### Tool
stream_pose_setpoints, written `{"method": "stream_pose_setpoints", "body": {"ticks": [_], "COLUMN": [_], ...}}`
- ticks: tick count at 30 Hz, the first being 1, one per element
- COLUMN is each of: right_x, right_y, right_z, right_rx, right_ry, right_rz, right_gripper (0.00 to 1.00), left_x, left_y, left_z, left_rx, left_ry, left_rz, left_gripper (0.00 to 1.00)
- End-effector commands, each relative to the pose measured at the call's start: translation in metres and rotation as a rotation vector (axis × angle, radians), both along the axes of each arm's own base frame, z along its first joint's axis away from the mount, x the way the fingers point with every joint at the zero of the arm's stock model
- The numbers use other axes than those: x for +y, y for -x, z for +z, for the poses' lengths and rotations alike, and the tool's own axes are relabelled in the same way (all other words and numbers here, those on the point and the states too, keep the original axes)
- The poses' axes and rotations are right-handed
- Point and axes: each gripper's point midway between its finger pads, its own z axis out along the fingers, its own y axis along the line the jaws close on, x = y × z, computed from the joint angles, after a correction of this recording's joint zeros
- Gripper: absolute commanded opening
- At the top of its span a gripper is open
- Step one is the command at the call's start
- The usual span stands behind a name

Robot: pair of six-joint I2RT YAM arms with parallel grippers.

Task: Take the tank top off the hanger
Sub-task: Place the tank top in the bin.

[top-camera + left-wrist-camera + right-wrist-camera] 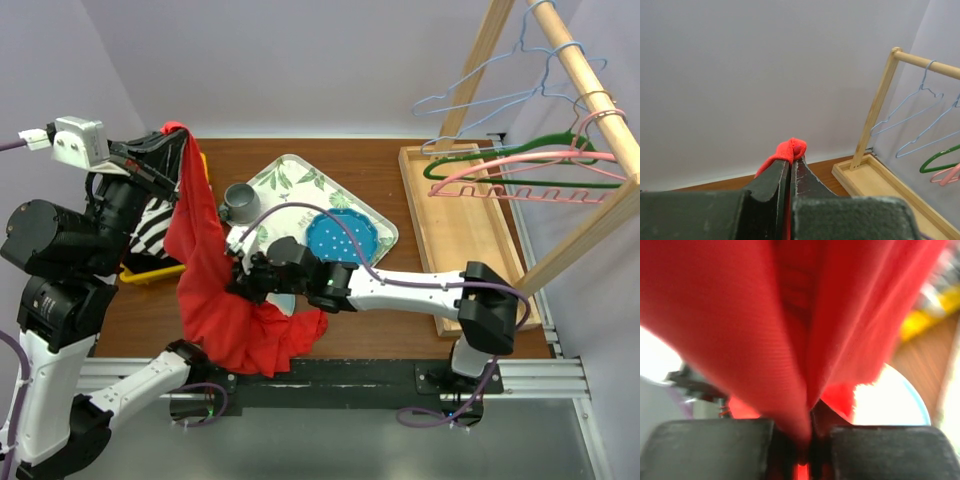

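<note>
Red tank top [215,300] hangs before tray [298,180], cup [240,203].

Plain-walled corner, wooden table, clothes rack on the right.
Walls [300,60] pale lilac-grey, evenly lit, only soft shadows. Brown wood table [330,150] runs to the back wall. Light-wood rack [590,75], slanted posts and a round rail, stands in a shallow wooden base tray [450,220] at the table's right. Grey surface [330,450] below the near edge, possibly floor.
</note>
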Motion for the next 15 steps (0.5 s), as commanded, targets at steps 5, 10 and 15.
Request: {"method": "stream_pose_setpoints", "body": {"ticks": [5,10,15], "right_x": [-0.120,-0.147,-0.154], "right_y": [-0.060,-0.091,-0.103], "right_z": [0.167,0.217,0.272], "right_rx": [-0.232,-0.296,-0.337], "right_ry": [-0.037,0.021,-0.051], "right_rz": [-0.388,-0.442,-0.441], "right_gripper": [0.00,0.00,0.00], "left_x": [0.027,0.027,-0.006], "left_y": [0.006,0.019,0.039], "left_z": [-0.055,-0.091,-0.105], "left_rx": [0.108,0.090,0.027], "left_ry": [-0.073,-0.143,-0.281], "left_rz": [0.121,0.086,-0.124], "left_gripper": [0.41,0.89,0.99]}}
